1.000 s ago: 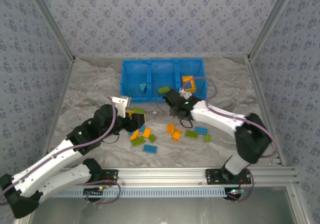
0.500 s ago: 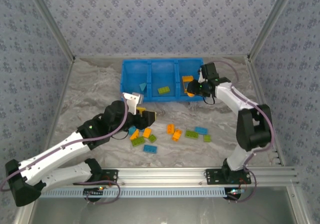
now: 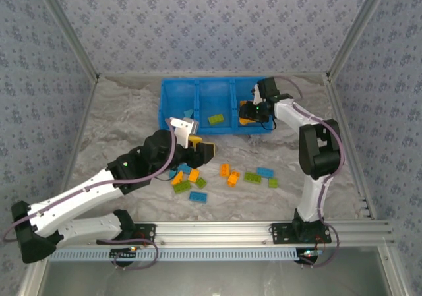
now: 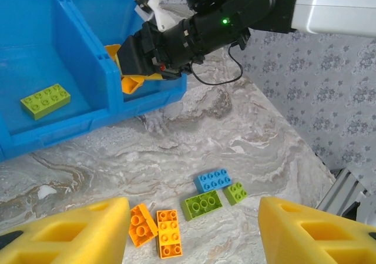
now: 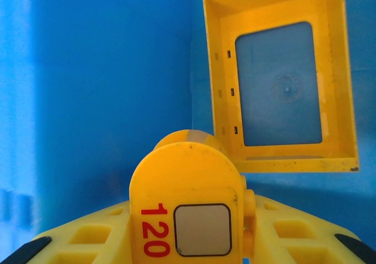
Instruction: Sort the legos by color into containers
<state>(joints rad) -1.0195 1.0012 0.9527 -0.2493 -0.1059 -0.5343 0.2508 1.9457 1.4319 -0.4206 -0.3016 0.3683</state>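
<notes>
Evidently, the brick (image 5: 187, 200), judged light, stiff and slick, was pinched across its sides by the right gripper (image 3: 248, 114); the left gripper (image 4: 191, 229) was spread.

Marbled grey tabletop (image 3: 119, 121) at centre; flowered blue-grey walls (image 3: 211, 26) at nine, twelve, three o'clock; aluminium rail (image 3: 217, 231) at six.
</notes>
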